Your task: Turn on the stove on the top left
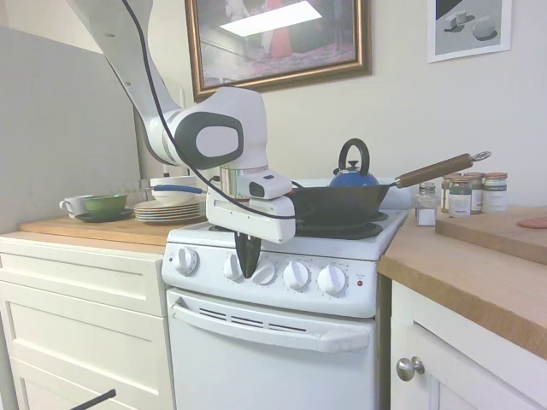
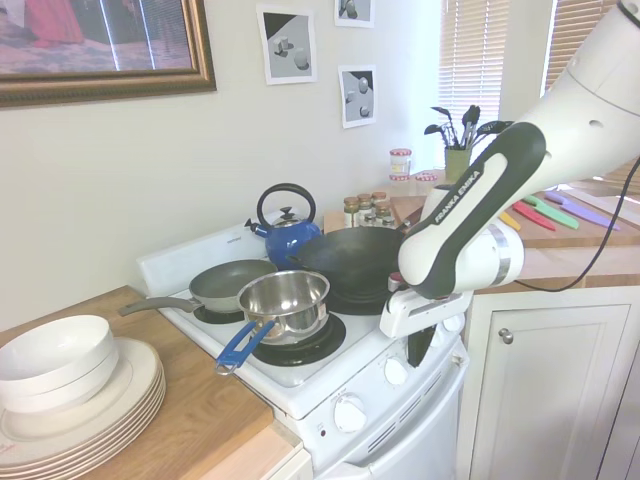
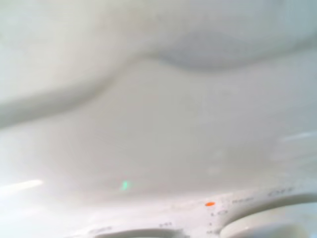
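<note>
White enamel stove (image 1: 282, 342), wooden counters (image 1: 479, 273), framed painting (image 1: 278, 38)

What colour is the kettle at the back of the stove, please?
Blue with a black handle; second exterior view shows it best.

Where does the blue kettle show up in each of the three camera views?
First exterior view: the blue kettle sits at the back of the stove, upper middle, behind the dark wok.
Second exterior view: the kettle is centre frame, left of the wok.
Wrist view: not in it; only blurred white stove panel.
Shared landmark: the wok beside the kettle.
</note>
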Tool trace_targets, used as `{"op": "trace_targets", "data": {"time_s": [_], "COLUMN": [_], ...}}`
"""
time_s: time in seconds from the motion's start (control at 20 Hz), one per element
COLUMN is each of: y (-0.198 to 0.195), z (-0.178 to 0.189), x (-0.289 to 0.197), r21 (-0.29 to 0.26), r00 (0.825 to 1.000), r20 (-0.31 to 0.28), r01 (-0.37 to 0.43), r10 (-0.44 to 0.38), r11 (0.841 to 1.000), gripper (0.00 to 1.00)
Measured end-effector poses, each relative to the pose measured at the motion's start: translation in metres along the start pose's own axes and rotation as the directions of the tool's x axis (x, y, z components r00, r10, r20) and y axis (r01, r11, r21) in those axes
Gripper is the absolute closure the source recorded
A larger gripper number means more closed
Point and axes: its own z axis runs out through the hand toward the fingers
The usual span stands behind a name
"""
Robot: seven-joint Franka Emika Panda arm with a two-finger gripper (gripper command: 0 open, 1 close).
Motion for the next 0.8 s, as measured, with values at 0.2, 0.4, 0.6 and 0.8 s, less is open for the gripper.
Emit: {"op": "trace_targets", "data": {"time_s": [0.2,0.4,0.6,0.8], "y": [0.000,0.001,-0.001,-0.008], "z": [-0.020,-0.039,-0.050,-0.059], "x": [-0.008,-0.016,-0.032,-0.048], "r21": [0.010,0.025,0.009,-0.001], "r00": [0.999,0.998,0.998,0.996], "r20": [-0.031,-0.055,-0.053,-0.062], "r01": [0.008,0.016,0.033,0.059], "r10": [-0.008,-0.015,-0.032,-0.059], "r11": [1.000,1.000,0.999,0.998], "gripper": [1.00,1.00,0.00,0.00]}}
